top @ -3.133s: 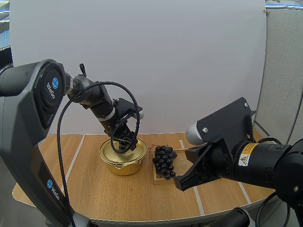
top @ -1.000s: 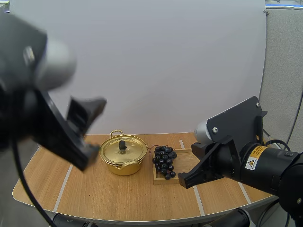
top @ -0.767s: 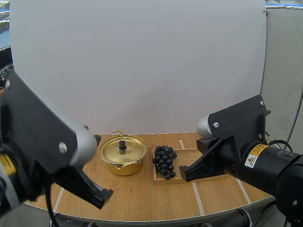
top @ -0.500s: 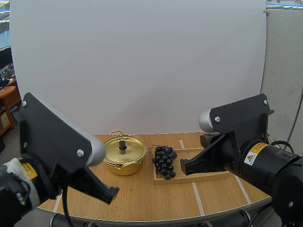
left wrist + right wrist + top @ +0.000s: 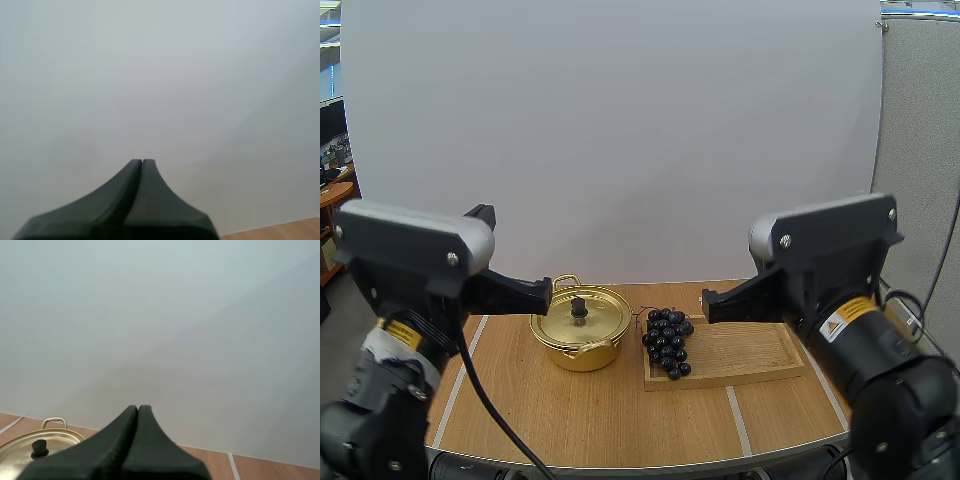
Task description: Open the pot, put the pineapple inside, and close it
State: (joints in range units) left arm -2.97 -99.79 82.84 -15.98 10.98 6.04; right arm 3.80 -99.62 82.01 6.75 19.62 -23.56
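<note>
Shows the gold pot [image 5: 580, 335] toward the back of the desk [image 5: 570, 410], lid [image 5: 582, 316] seated square on top and black knob [image 5: 579, 305] upright, free for a pinch from above. Finds no pineapple anywhere; places instead a bunch of dark grapes [image 5: 667, 340] just right of the pot, draped over the near-left corner of a wooden tray [image 5: 750, 352], bare boards beyond. Leaves the grapes outside a covered pot, its lid just put back on, so the job looks done. Holds the left claw [image 5: 544, 287] and right claw [image 5: 708, 303] high at either side, each closed on nothing, fingers pressed into one dark wedge, aimed level across the desk. Keeps the way down to the knob clear, apparently; counts only the grapes' closeness to the pot as a likely snag.
</note>
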